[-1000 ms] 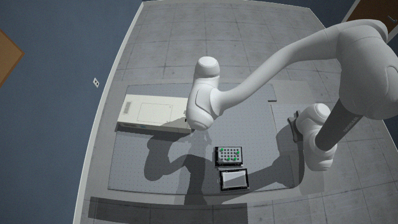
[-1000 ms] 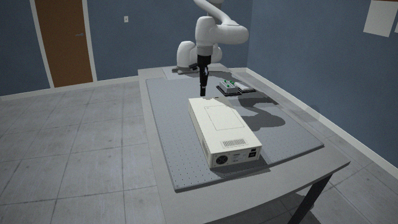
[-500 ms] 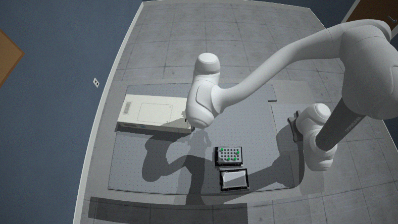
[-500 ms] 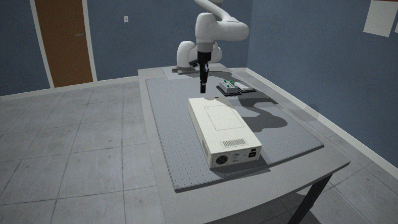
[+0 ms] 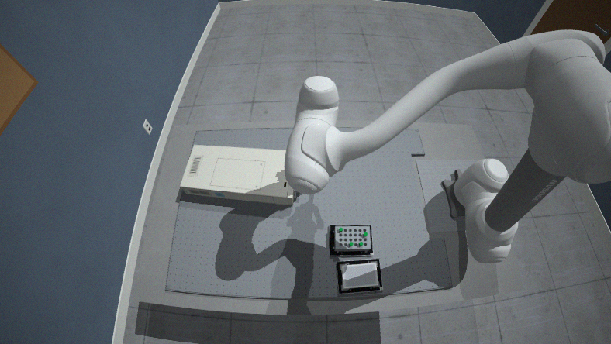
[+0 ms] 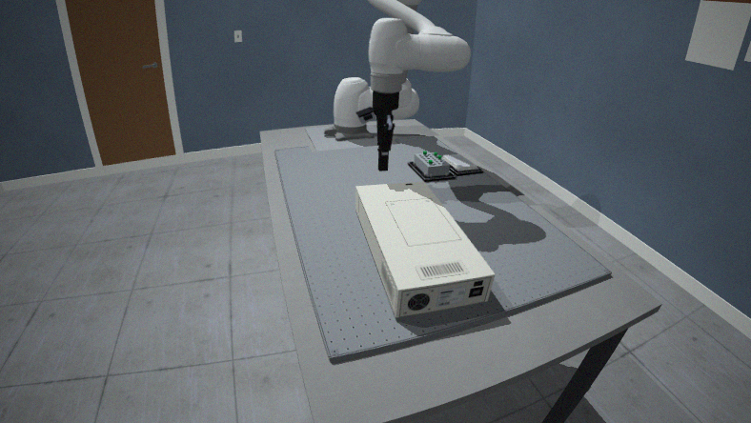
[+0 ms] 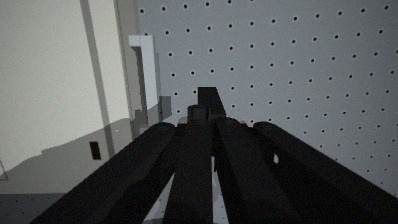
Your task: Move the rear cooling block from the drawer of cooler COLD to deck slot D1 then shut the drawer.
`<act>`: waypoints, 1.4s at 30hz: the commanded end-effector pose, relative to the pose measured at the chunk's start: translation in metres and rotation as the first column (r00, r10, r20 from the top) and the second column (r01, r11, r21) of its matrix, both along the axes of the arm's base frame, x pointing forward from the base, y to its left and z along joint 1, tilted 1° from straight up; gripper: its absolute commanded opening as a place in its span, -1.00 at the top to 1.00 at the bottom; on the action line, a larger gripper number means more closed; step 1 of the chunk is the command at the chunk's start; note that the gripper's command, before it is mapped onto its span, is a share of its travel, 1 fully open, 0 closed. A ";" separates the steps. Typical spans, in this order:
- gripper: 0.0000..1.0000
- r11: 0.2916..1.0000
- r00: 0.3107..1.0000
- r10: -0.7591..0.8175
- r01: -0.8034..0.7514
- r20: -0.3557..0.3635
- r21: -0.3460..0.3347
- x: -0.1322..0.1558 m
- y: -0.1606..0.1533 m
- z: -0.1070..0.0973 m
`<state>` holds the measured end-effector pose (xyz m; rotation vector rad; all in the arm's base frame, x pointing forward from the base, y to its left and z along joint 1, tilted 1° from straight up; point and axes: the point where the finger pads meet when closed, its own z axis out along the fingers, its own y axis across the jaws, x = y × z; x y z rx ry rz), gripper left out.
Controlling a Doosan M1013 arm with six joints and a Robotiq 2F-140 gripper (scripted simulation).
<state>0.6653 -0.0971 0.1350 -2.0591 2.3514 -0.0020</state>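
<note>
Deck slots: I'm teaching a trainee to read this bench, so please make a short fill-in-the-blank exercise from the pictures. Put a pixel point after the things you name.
1. The block (image 5: 353, 239) (image 6: 432, 165) in D1 shows ____ tubes.
2. The tubes' caps are coloured ____.
3. The fingers of the gripper (image 6: 382, 169) are ____, with nothing between them.
4. The cooler's (image 5: 239, 168) (image 6: 420, 226) (image 7: 45, 75) housing is ____ in colour.

Missing words, in order: four; green; shut; cream.

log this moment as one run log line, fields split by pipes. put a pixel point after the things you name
gripper (image 6: 382, 169) (image 7: 206, 101): closed, holding nothing, near drawer handle (image 7: 148, 75) | D1 (image 5: 332, 252) (image 6: 441, 178): cooling block (image 5: 353, 238) (image 6: 432, 166) seated, four green-capped tubes | drawer: looks shut | lamp: cannot tell
</note>
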 end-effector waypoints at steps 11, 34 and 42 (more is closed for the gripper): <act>0.80 1.000 1.000 0.000 0.000 0.001 0.000 0.000 0.000 0.015; 0.80 1.000 1.000 0.000 0.000 0.001 0.000 0.000 0.000 0.040; 0.80 1.000 1.000 0.000 0.000 0.001 0.000 0.000 0.000 0.040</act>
